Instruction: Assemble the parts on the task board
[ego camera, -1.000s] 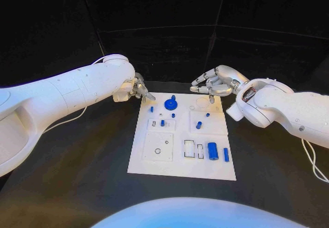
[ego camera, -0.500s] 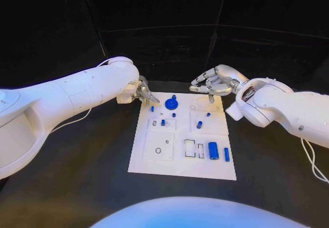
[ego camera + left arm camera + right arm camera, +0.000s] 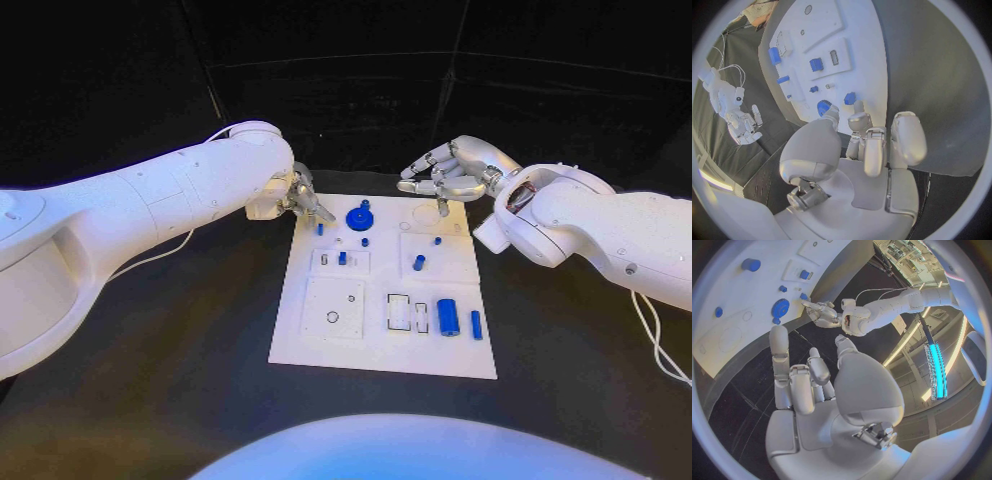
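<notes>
while both robot hands hover at the far end of the task board (image 3: 378,350), the job looks barely underway. left robot hand (image 3: 294,193) sits just off the board's far-left corner, thumb and index finger extended with a gap, the rest curled in, nothing visible between them in the left wrist view (image 3: 873,145), so not holding. right robot hand (image 3: 450,172) hangs over the far-right corner, one finger pointing down toward the board, the rest bent; right wrist view (image 3: 801,377) shows nothing held, fingers partly apart, so i read it as released.

parts status, as far as visible: round blue disc part (image 3: 361,216) sits near the far edge, centre. a few small blue pegs (image 3: 418,263) look seated upright across the far half, though i can't tell if fully home. large blue cylinder (image 3: 449,317) and slim blue bar (image 3: 476,325) lie flat near the right edge in the near half, beside open rectangular slots (image 3: 398,312); prob. still to place. near-left panel w/ small round hole (image 3: 332,318) looks unfilled.

judgement: early stage, most insertions left. board lies flat on the black surface (image 3: 173,380), centred betw. the arms.
</notes>
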